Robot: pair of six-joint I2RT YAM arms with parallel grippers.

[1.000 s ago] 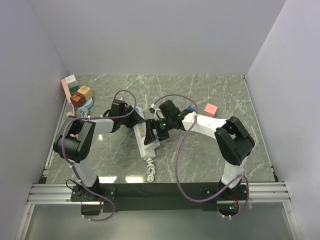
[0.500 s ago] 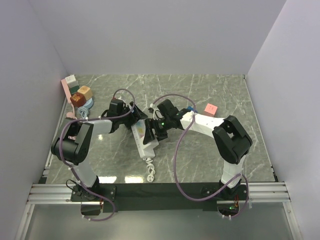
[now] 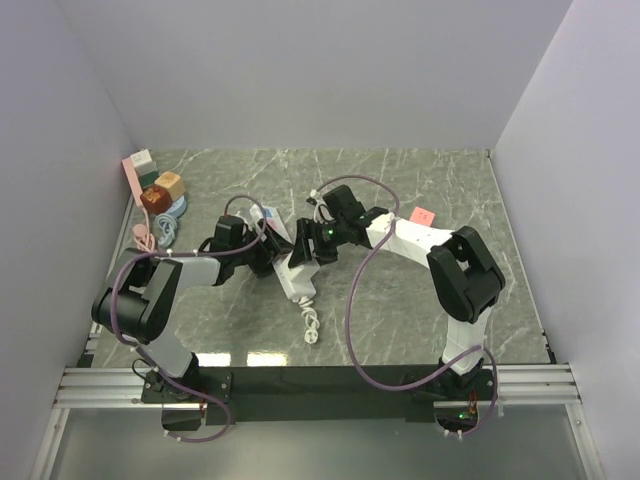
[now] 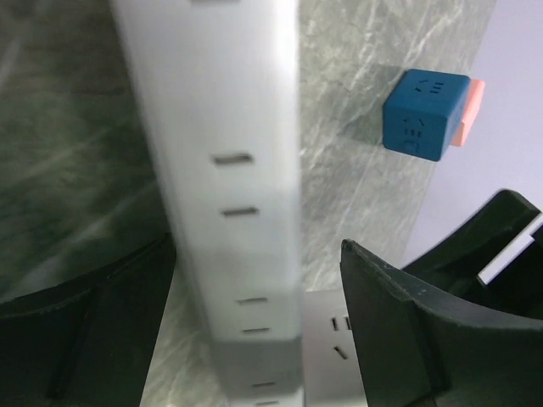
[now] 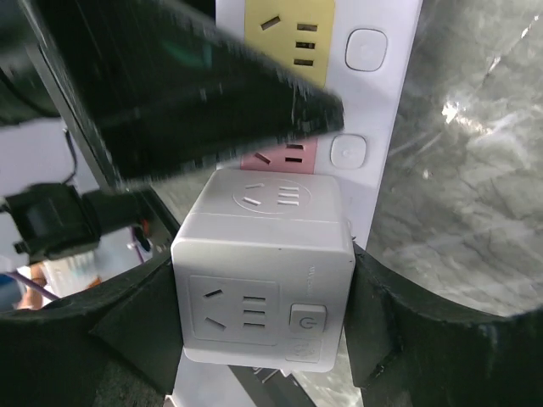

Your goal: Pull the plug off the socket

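The socket, a long white power strip (image 3: 296, 280), lies slanted at mid-table with its bundled cord (image 3: 312, 326) toward the near edge. My left gripper (image 3: 267, 257) straddles the strip's far end and is open around it; in the left wrist view the strip (image 4: 225, 153) fills the space between the jaws of the left gripper (image 4: 254, 254). The plug is a white cube adapter (image 5: 265, 275). It sits at the strip's pink outlet (image 5: 288, 155), below the yellow one (image 5: 293, 38). My right gripper (image 5: 263, 339) is shut on the cube. Whether its prongs are still in is hidden.
A blue cube (image 4: 424, 114) with a pink block (image 4: 475, 100) behind it lies past the strip. The pink block (image 3: 422, 215) also shows near the right arm. Several coloured blocks and a cable (image 3: 158, 192) sit at the far left by the wall.
The strip has swung round, its cord end sliding right and away from the near edge. The left gripper moved nearer; the right gripper moved toward the back with the cube.
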